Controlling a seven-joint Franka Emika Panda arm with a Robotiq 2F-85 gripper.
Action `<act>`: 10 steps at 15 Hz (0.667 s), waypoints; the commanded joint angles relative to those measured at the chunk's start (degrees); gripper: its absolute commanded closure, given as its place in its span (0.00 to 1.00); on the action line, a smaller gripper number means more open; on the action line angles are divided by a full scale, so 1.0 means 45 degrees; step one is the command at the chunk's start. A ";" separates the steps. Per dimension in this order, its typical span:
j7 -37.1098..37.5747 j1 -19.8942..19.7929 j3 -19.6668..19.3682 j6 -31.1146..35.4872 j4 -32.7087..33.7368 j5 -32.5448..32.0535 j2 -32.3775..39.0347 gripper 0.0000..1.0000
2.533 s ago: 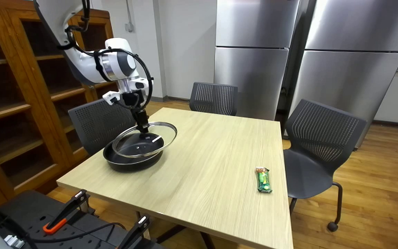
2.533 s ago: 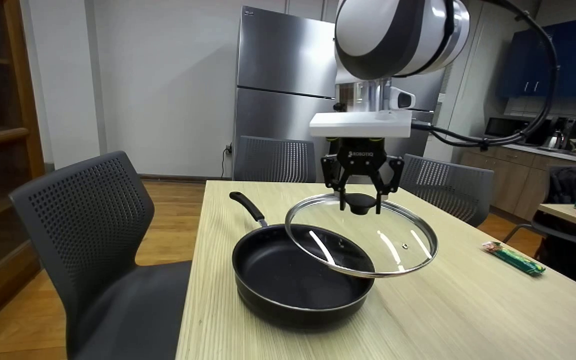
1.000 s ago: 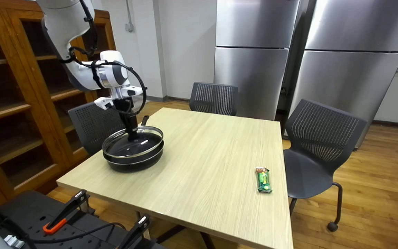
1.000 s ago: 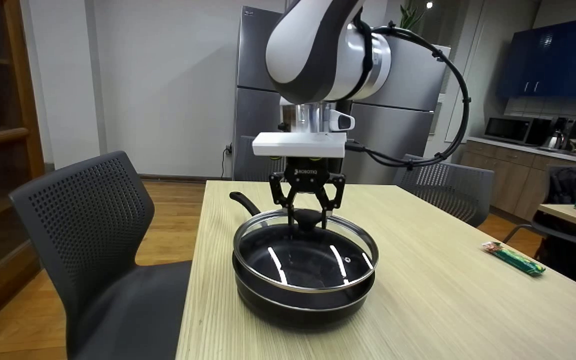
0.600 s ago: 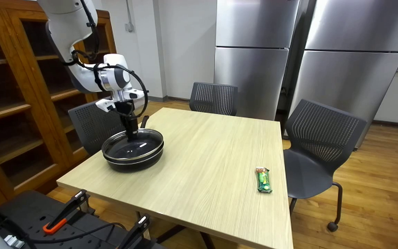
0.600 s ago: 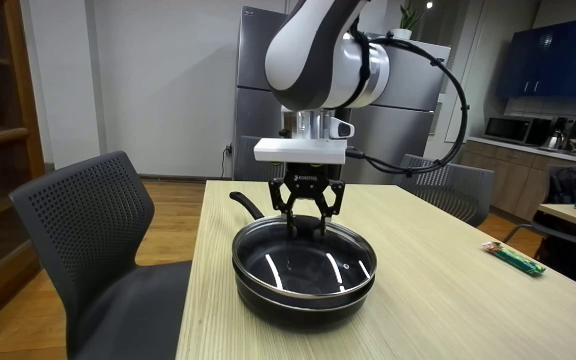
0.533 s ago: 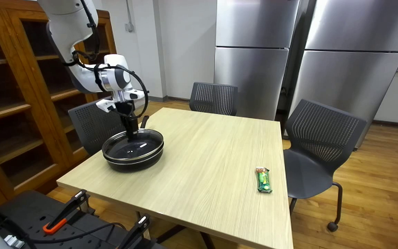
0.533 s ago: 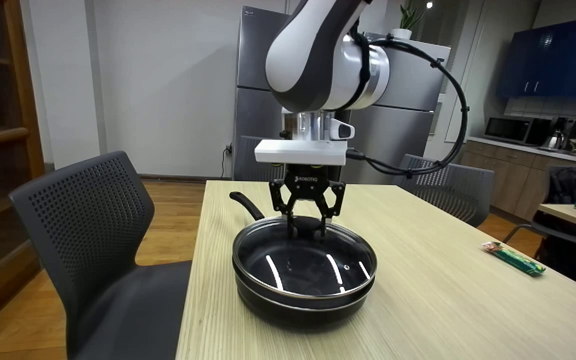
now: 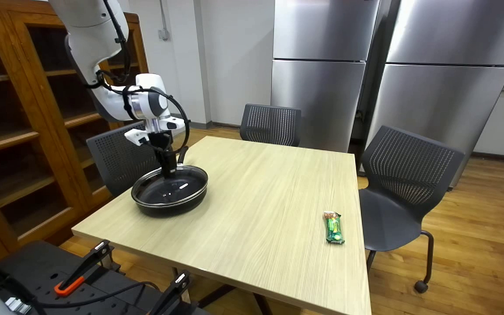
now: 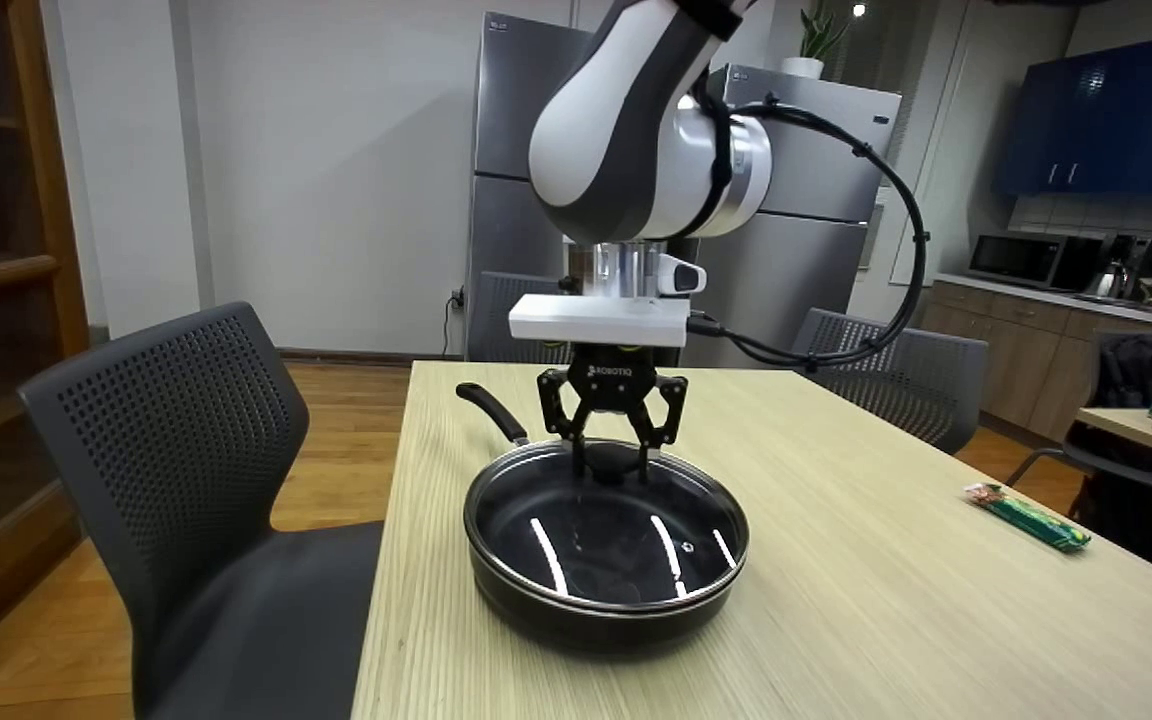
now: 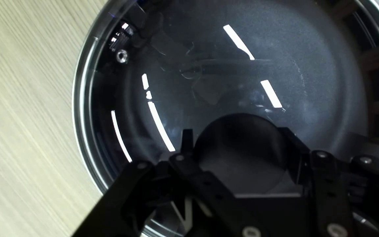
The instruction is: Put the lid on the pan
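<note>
We see the round, metal-rimmed clear glass lid [image 10: 586, 550] resting on the round black frying pan [image 10: 608, 632], directly below our black two-fingered pincer [image 10: 611, 468]. Its fingers are clamped on the lid's round black knob [image 11: 239, 151]. Under the pan, below the pincer, we have the pale wood-grain table [image 10: 896, 590], where a green oblong packet [image 10: 1028, 518] lies well apart from the pincer.

The Panda arm [image 10: 601, 140] bends down from overhead, its silver wrist [image 10: 626, 268] directly above the jaws. The Robotiq gripper [image 10: 611, 467] points downward, its linkages [image 10: 674, 402] bowed outward over the fingers [image 11: 187, 143], which stand opposite each other, partway together in a grip. A white housing [image 10: 598, 320] lies level above the jaws; a black cable [image 10: 911, 270] loops out to one side of them.
</note>
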 commanded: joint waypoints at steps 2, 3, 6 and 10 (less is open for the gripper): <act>-0.0525 -0.0196 0.0208 -0.0487 0.0574 0.0325 0.0050 0.61; -0.0543 -0.0192 0.0204 -0.0495 0.0569 0.0341 0.0047 0.61; -0.0515 -0.0194 0.0184 -0.0525 0.0540 0.0390 0.0021 0.11; -0.0503 -0.0199 0.0176 -0.0376 0.0410 0.0393 -0.0200 0.00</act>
